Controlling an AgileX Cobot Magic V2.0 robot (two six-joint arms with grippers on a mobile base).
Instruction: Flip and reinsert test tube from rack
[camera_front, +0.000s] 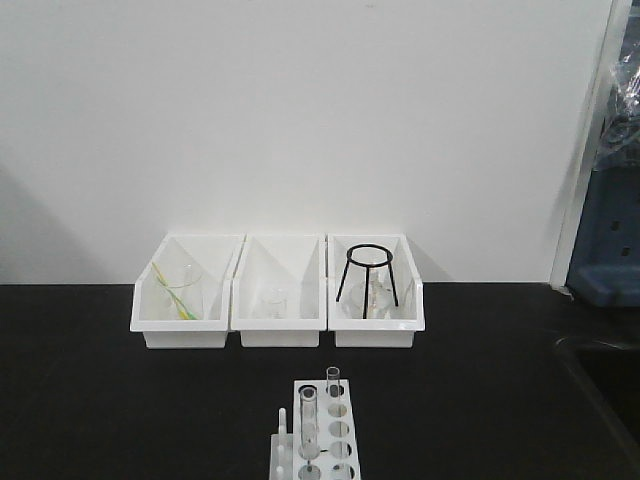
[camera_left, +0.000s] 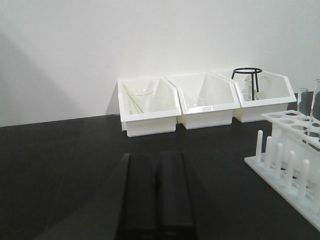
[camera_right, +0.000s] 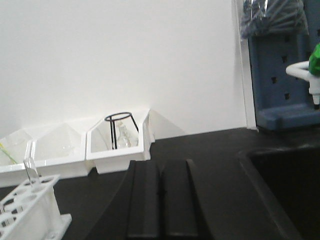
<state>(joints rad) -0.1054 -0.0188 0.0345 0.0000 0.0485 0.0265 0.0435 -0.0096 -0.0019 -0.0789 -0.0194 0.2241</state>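
Test tube (camera_front: 309, 425) sits rim-up in rack (camera_front: 353, 440), top exposed for grasping; left end effector (camera_left: 158, 197) and right end effector (camera_right: 161, 200) closed, empty.

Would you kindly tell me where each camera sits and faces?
Front view: raised, looking across the black tabletop at the white wall; small white plastic test-tube rack nearest; no robot parts.
Left wrist: low, left of the rack, facing the wall; shut left claw below.
Right wrist: low, right of the rack, facing the wall; shut right claw below.
All share the rack and three white plastic bins.
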